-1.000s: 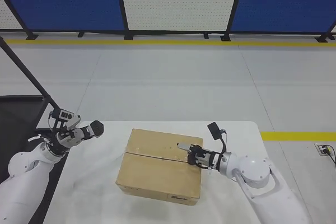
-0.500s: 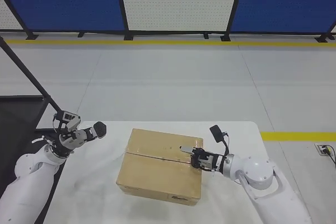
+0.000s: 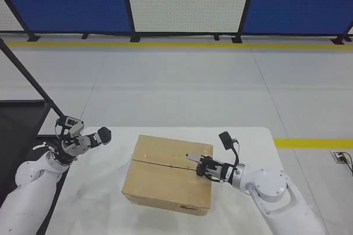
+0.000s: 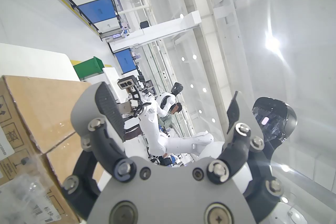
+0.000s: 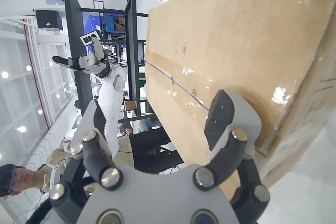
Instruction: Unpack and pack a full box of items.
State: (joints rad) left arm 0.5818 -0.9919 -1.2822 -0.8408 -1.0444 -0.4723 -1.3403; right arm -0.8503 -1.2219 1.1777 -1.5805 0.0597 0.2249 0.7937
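Note:
A shut cardboard box [image 3: 167, 173] with a taped seam along its top stands in the middle of the white table [image 3: 100, 188]. My right gripper [image 3: 198, 164] is open at the box's right edge, by the end of the seam. In the right wrist view the gripper [image 5: 157, 117] has one finger [image 5: 219, 117] lying over the box [image 5: 236, 38] top near the tape, the other off its side. My left gripper [image 3: 101, 137] hangs open above the table's left part, apart from the box. In the left wrist view the gripper [image 4: 170, 109] holds nothing, with the box [image 4: 39, 104] beside it.
A black metal rack [image 3: 17, 76] stands off the table's left side. Bare table surface lies left and front of the box. The table's right edge [image 3: 276, 153] is close behind my right arm.
My right arm has shifted slightly toward the table's front, its gripper staying at the box's right edge. The left gripper has drifted a little toward the box.

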